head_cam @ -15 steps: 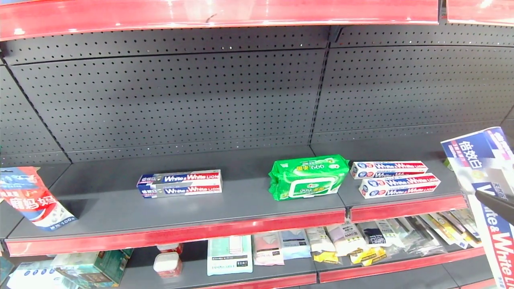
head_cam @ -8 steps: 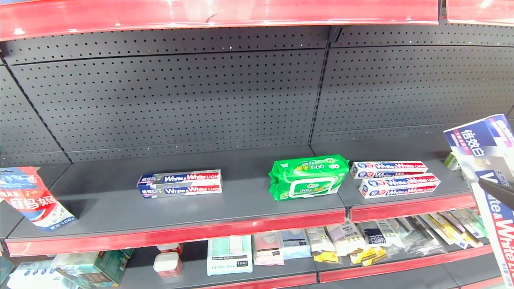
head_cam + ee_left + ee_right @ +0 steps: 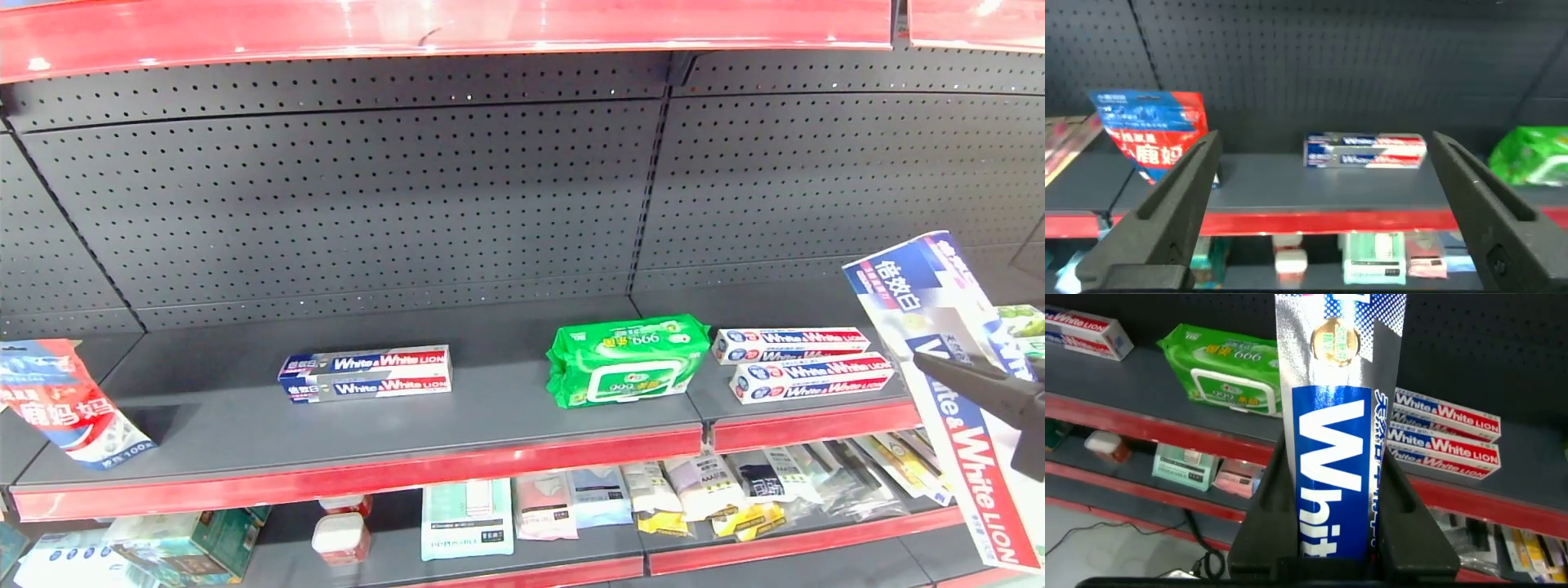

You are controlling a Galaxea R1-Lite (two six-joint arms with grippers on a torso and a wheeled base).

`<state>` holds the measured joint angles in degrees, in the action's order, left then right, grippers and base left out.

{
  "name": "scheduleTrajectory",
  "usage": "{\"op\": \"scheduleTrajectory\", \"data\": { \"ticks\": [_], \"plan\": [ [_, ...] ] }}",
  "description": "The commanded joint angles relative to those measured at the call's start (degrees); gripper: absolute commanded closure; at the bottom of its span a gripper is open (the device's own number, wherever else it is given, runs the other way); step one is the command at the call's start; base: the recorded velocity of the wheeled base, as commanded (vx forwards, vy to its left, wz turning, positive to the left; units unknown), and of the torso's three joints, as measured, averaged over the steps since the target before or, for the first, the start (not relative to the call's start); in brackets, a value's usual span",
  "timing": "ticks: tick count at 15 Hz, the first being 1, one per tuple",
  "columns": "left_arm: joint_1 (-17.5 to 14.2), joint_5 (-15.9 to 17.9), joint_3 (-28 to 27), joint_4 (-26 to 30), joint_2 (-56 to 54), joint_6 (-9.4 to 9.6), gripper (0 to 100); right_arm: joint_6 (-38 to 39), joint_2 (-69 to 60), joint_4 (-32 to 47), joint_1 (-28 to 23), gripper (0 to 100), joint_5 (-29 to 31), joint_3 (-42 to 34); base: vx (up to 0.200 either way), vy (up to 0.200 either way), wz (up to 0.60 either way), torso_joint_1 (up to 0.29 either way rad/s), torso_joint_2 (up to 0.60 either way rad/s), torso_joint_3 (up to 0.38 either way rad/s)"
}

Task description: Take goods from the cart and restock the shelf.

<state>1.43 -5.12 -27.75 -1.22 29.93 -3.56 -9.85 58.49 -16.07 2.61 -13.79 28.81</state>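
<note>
Toothpaste box [image 3: 984,474], long and printed in blue, white and red, is up in the air at the near right. It is tilted, with its top end leaning left, in front of the right end of the grey shelf [image 3: 245,433]. The right gripper [image 3: 1335,490] has its fingers [image 3: 980,388] closed on the box's two sides around its middle. The left gripper [image 3: 1324,143] hangs before the left part of the shelf, fingers [image 3: 1176,204] spread wide with nothing between them. On the shelf, from left to right, sit a red and blue pouch [image 3: 61,404], a pair of toothpaste boxes [image 3: 365,373] pressed together, a green wet wipes pack [image 3: 624,359] and, just beside it, two more toothpaste boxes [image 3: 804,363]. Farthest back stands the perforated back panel [image 3: 367,204].
</note>
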Motion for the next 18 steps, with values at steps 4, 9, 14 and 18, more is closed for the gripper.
{"op": "scheduleTrajectory", "data": {
  "ticks": [4, 9, 14, 18],
  "plan": [
    [0.8, -1.0, 2.4, -4.5, 26.1, 0.04, 0, -0.2, 4.7, -0.5, -0.2, 100, 4.1, 6.5, 0.0, 0.0, 0.0, 0.0, 0.0, 0.0],
    [2.5, 0.8, 8.1, -30.9, 46.9, -0.22, 0, -1.0, 9.6, -0.5, 0.0, 100, 6.2, 12.7, 0.0, 0.0, 0.0, 0.0, 0.0, 0.0],
    [4.7, -5.8, 4.0, -48.7, 66.1, -0.92, 0, -3.8, 9.9, -0.5, 0.8, 100, 6.1, 12.5, 0.0, 0.0, 0.0, 0.0, 0.0, 0.0],
    [9.6, -9.2, -5.2, -49.8, 74.4, -4.61, 0, -3.5, 8.7, -0.5, 0.8, 100, 6.1, 11.3, 0.0, 0.0, 0.0, 0.0, 0.0, 0.0]
  ]
}}
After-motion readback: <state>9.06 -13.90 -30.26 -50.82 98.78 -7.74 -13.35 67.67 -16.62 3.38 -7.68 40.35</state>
